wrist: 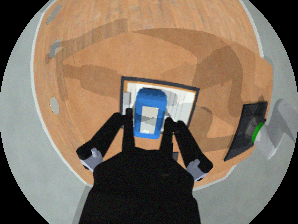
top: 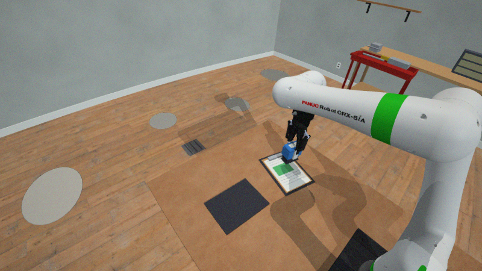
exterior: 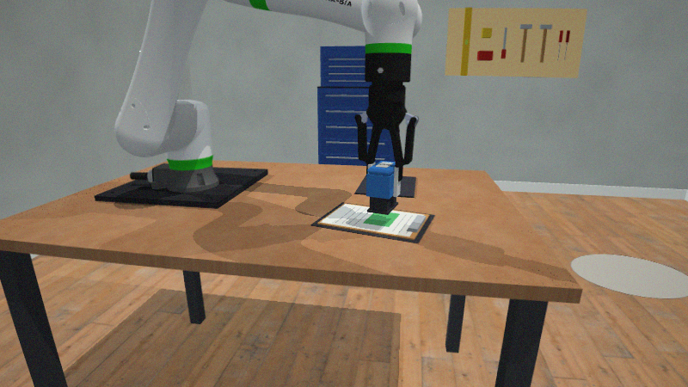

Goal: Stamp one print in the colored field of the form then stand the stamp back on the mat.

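Note:
My gripper [exterior: 383, 169] is shut on the blue stamp [exterior: 381, 183] and holds it upright over the form [exterior: 372, 221]. The stamp's black base [exterior: 383, 205] is over the far part of the green field [exterior: 381, 219]. I cannot tell whether the base touches the paper. In the top view the stamp [top: 289, 151] only looks to be at the far end of the form [top: 287, 174], next to the green field [top: 282, 168]. In the wrist view the stamp [wrist: 149, 113] sits between the fingers and hides the field on the form [wrist: 180, 102]. The dark mat [top: 235, 205] has nothing on it.
The robot's black base plate [exterior: 182, 185] is at the table's left rear. A blue drawer cabinet [exterior: 341, 106] stands behind the table. A red cart [top: 379, 68] and a wooden bench stand by the far wall.

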Tool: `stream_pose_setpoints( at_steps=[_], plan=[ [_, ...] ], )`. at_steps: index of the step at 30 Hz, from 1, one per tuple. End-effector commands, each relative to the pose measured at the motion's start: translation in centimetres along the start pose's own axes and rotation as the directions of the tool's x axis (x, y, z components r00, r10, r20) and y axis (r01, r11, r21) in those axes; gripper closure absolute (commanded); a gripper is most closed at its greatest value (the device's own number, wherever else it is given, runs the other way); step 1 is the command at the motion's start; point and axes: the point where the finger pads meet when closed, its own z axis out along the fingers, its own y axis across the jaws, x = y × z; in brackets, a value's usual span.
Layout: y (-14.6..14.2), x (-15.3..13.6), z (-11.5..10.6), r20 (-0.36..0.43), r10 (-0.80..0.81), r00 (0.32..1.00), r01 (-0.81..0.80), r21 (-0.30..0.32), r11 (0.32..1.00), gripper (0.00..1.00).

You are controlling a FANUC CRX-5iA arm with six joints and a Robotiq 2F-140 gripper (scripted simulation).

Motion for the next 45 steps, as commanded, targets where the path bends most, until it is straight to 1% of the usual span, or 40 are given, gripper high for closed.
stream_pose_setpoints(
  at_steps=[1, 7, 13, 15, 30, 38, 40, 45],
  plan=[
    [0.0, 0.0, 0.0, 0.0, 0.0, 1.0, 0.0, 0.0, 1.0, 0.79],
    [0.0, -0.2, 0.0, 0.0, 0.0, 1.0, 0.0, 0.0, 1.0, 0.79],
    [1.2, -3.5, 0.0, 0.0, 0.0, 1.0, 0.0, 0.0, 1.0, 0.79],
    [1.4, -4.0, 0.0, 0.0, 0.0, 1.0, 0.0, 0.0, 1.0, 0.79],
    [1.4, -4.1, 0.2, 0.0, 0.0, 1.0, 0.0, 0.0, 1.0, 0.79],
    [1.4, -4.1, 1.6, 0.0, 0.0, 1.0, 0.0, 0.0, 1.0, 0.79],
    [1.4, -4.1, 1.6, 0.0, 0.0, 1.0, 0.0, 0.0, 1.0, 0.79],
    [1.4, -4.1, 2.8, 0.0, 0.0, 1.0, 0.0, 0.0, 1.0, 0.79]
  ],
)
